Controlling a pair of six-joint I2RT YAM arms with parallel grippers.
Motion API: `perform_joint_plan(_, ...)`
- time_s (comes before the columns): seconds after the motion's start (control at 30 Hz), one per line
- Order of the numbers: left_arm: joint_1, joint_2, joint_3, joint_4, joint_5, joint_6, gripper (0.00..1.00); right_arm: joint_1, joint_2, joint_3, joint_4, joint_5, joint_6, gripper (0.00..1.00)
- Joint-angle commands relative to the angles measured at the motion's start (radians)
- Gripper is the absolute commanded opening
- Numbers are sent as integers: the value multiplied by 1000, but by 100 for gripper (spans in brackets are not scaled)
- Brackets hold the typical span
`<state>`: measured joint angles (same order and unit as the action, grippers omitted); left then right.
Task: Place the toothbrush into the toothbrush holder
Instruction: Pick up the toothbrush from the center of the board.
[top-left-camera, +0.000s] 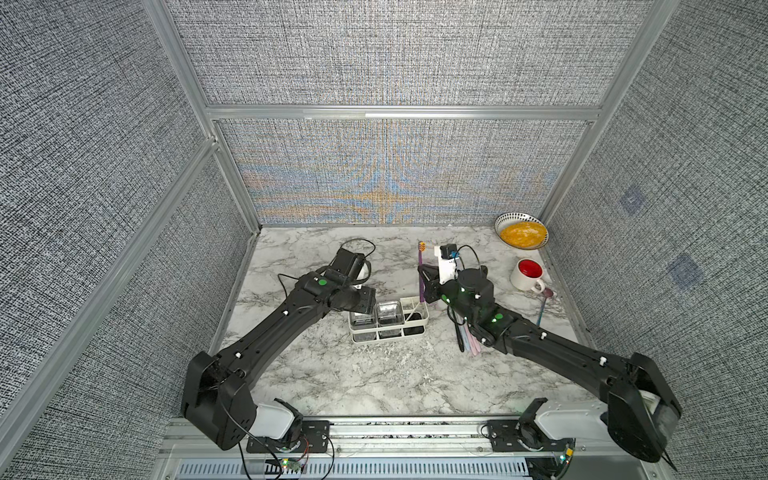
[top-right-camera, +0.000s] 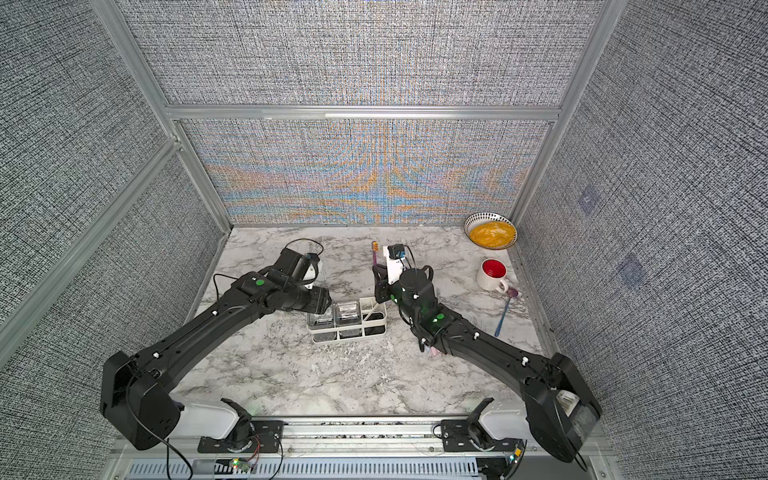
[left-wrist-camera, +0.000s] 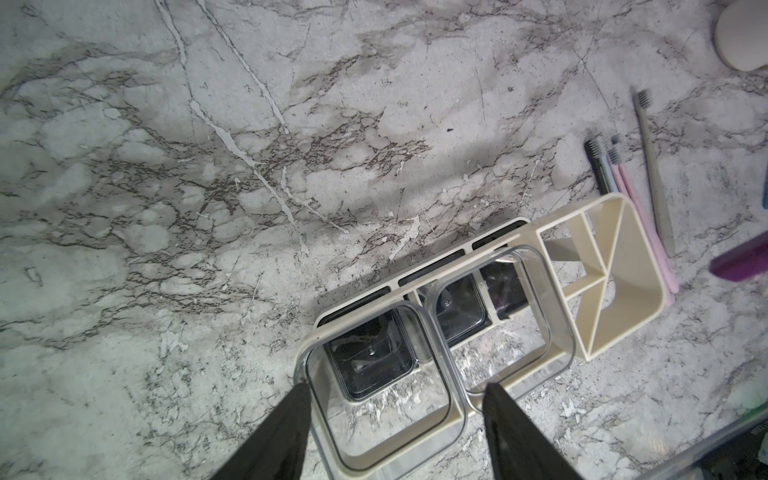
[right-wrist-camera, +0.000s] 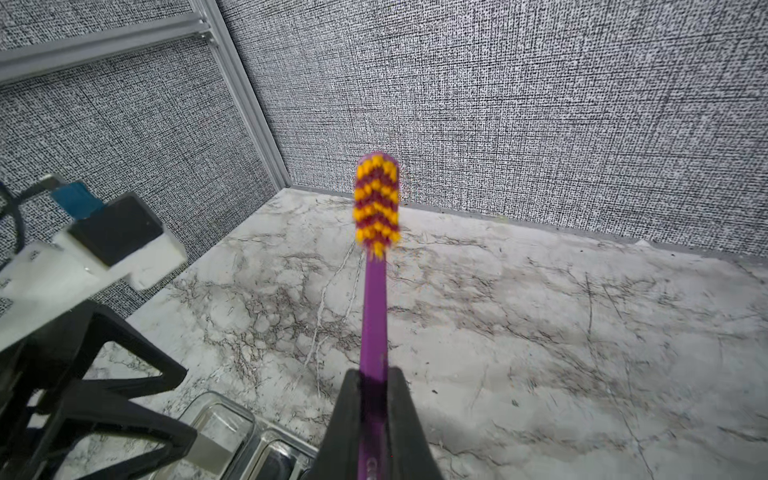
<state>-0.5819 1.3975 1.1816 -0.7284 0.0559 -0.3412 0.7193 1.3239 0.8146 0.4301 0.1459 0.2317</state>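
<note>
Right wrist cam: right gripper (right-wrist-camera: 374, 399) is closed hard on the purple handle of the toothbrush (right-wrist-camera: 373, 299). It pinches around the middle of the shaft, so a good length sticks out on either side of the fingers. That prob. leaves the butt end free to lead into a slot while the head keeps clear. Bristles (yellow/maroon chevrons) face this cam.

Left wrist cam: left gripper (left-wrist-camera: 399, 386) has its fingers set apart above the end clear cup (left-wrist-camera: 370, 361) of the toothbrush holder (left-wrist-camera: 650, 253), w/ tips clear of the rim. It looks set to stop the light caddy sliding or tipping when the brush goes in, though it has no hold on it yet. The divided compartment at the opposite end is open-topped & empty, so it's the likely target. It's also well away from that gripper, so the arms shouldn't clash.

Both top views: holder sits approx frame ctr, a bit below the middle. The brush is held in the air just above the holder's right end in the picture and isn't in any compartment yet. Its long axis is roughly upright, drawn as a straight up-down line in the frame. The head is at the upper end, toward the back wall. The butt end is at the lower end, just at the holder's rear rim. Spare brushes (left-wrist-camera: 623, 178) lie flat on the marble table (top-left-camera: 332, 374), lower right of the holder.
</note>
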Motion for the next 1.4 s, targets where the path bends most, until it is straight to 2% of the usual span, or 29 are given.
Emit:
perform_joint_plan(0.0, 1, -6, -5, -7, 0, -2, 68, 22, 20, -41, 209, 32, -35, 1)
perform_joint_plan(0.9, -1, 1, -16, 20, 16, 5, 68, 72, 228, -184, 624, 118, -54, 1)
perform_joint_plan(1.37, -1, -3, -27, 27, 11, 7, 68, 110, 313, -219, 731, 166, -98, 1)
